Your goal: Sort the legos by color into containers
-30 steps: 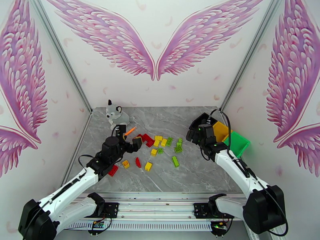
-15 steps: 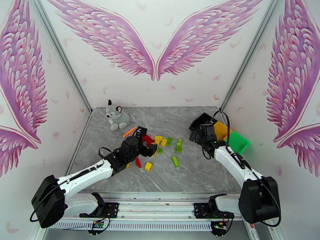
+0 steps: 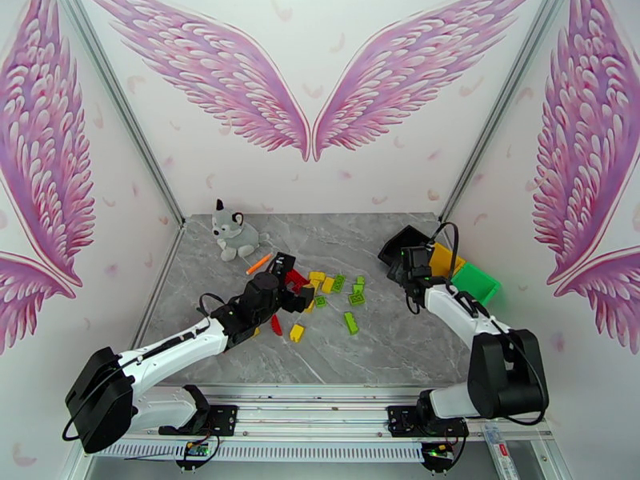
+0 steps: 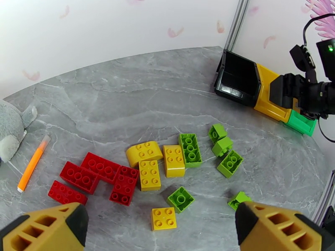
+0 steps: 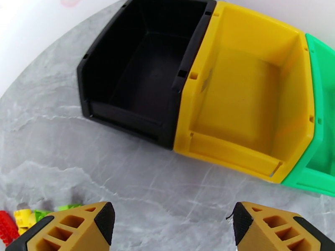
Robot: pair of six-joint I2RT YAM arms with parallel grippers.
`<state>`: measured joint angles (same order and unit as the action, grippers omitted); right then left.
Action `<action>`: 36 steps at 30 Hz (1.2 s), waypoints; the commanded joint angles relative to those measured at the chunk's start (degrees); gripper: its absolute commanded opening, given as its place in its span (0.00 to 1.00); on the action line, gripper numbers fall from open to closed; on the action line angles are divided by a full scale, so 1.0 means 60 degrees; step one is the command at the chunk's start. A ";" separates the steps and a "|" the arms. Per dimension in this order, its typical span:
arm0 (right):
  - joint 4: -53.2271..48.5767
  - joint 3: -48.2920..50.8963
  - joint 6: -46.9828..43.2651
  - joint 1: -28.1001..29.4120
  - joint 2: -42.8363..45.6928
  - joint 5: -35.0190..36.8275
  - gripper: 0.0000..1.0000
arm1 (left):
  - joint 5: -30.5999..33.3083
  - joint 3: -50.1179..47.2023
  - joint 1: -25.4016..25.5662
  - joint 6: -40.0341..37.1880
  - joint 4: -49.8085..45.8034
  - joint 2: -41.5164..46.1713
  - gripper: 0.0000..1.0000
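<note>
Red legos [image 4: 100, 168], yellow legos [image 4: 148, 174] and green legos [image 4: 189, 149] lie scattered mid-table. My left gripper [image 3: 292, 286] hovers open just above this pile, and its left wrist view looks down on the pile between the yellow fingertips [image 4: 54, 226]. A small yellow brick [image 4: 164, 218] lies between them. The black bin [image 5: 138, 72], yellow bin [image 5: 247, 93] and green bin [image 5: 322, 122] stand side by side at the right. The black and yellow bins look empty. My right gripper [image 3: 406, 267] hangs open in front of them, with nothing between its fingers [image 5: 71, 226].
A grey-white plush dog [image 3: 232, 230] sits at the back left, with an orange marker pen [image 3: 258, 263] lying beside the red bricks. Bare marble table [image 3: 392, 346] stretches between the pile and the arm bases. The side walls close in on both sides.
My left arm has swung right and forward, from the pile's left edge to above the red and yellow bricks. The right gripper has edged closer to the bins.
</note>
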<state>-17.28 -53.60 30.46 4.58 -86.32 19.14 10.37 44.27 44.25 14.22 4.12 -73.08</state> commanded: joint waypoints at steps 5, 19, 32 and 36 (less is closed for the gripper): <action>-0.0184 -0.1713 0.0109 -0.0540 -0.1472 0.0859 0.77 | 0.0104 0.0439 0.0023 -0.0121 -0.0120 -0.0007 0.98; -0.1104 -0.3929 -0.0023 -0.1141 -0.4192 0.0521 0.70 | 0.0183 0.0482 0.0023 -0.0132 -0.0178 -0.0026 0.98; -0.0737 -0.3692 0.0216 -0.0848 -0.3635 -0.1125 0.04 | 0.0782 0.0532 -0.0103 -0.0118 -0.0596 0.0379 0.98; -0.1061 -0.4164 0.0301 -0.0094 -0.3599 -0.0966 0.00 | 0.1410 0.0376 -0.0383 0.0072 -0.0838 0.0852 0.97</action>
<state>-23.92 -76.34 31.09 0.38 -110.13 17.02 14.98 45.04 43.18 14.02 1.13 -71.29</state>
